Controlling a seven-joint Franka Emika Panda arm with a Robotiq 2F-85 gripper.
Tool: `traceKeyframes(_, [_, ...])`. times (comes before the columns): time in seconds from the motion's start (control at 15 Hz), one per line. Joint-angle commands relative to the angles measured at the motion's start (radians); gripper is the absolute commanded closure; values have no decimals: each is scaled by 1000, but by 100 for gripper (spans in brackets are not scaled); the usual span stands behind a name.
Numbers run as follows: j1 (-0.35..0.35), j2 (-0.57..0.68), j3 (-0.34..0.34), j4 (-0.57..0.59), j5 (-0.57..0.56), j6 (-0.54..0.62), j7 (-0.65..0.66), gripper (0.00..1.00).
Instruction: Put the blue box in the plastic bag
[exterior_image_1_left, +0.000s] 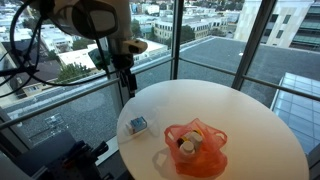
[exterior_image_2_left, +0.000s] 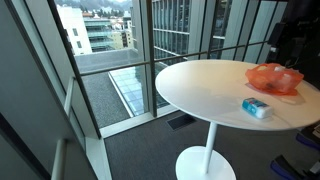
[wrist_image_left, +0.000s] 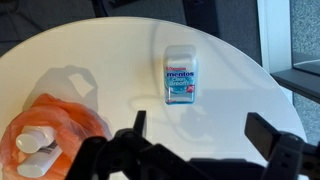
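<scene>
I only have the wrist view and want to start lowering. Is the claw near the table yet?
Observer: No. In an exterior view the claw hangs well above the table, touching nothing.
Operator: Anything on the table outside my frame?
Observer: No. In both exterior views it carries only the blue box and the orange bag.
Operator: What holds the table up?
Observer: A single white post on a round foot.

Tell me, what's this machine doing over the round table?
A robot arm hovers its pincer, open and empty, above a white round table. The blue box lies on the tabletop, untouched, apart from the orange plastic bag, which already holds some white items. Nothing has been picked up yet.
</scene>
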Motion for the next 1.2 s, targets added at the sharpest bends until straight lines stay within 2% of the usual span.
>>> traceKeyframes(0.0, [-11,44,-8,-38,-29,103,27,0])
traceKeyframes(0.53, [-34,208,-43,-84,-62,289,34,0])
traceKeyframes(1.0, [-16,234,-69,-79,-35,281,4,0])
traceKeyframes(1.07, [-19,242,-67,-81,-67,314,31,0])
traceKeyframes(1.13, [-16,261,-69,-78,-52,333,14,0])
